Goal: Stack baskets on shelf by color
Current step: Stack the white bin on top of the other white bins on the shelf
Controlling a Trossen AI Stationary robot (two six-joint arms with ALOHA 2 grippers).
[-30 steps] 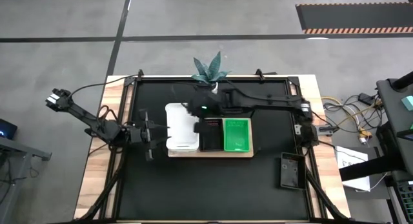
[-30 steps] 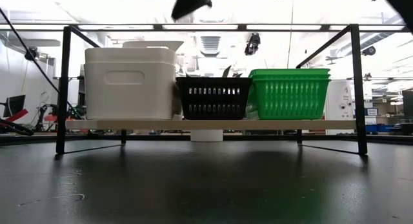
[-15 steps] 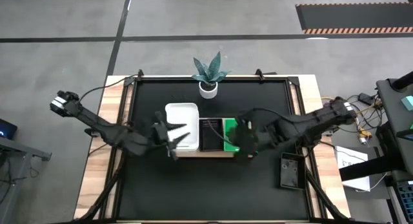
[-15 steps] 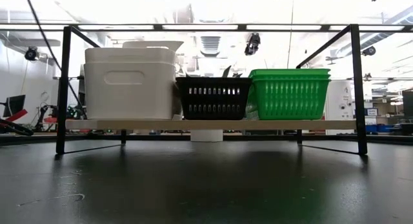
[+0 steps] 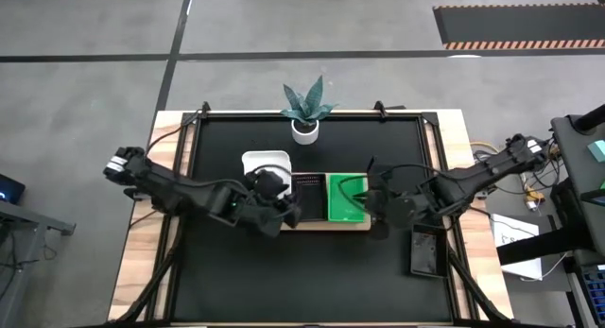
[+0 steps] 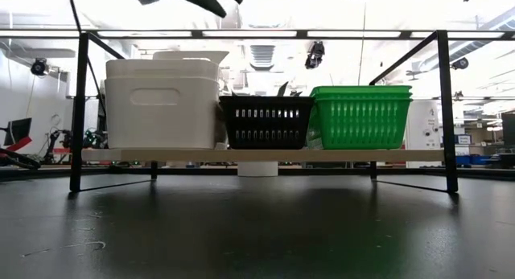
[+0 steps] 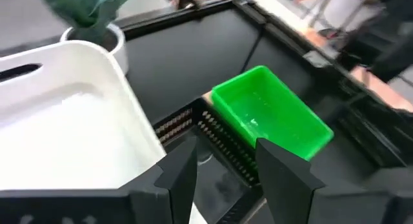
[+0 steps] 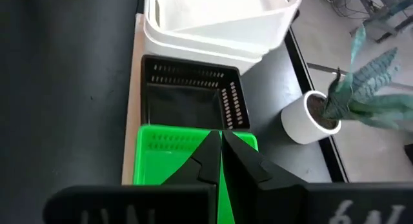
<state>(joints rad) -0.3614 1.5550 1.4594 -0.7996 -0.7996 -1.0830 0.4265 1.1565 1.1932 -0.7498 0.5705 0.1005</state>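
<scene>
Three stacks rest by their bottoms on the wooden shelf: white baskets at left, black basket in the middle, green baskets at right. In the low view they stand side by side: white, black, green. My left gripper is open and empty, above the shelf's near edge between the white and black stacks. My right gripper is shut and empty, above the green stack's right end.
A loose black basket lies on the black mat near the right front. A white plant pot stands behind the shelf. A black frame surrounds the table.
My left gripper has gone from left of the shelf toward the table's right, to above the shelf's near edge. My right arm has drawn back from above the white stack toward the table's right and near side, to the green stack. The baskets have stayed put.
</scene>
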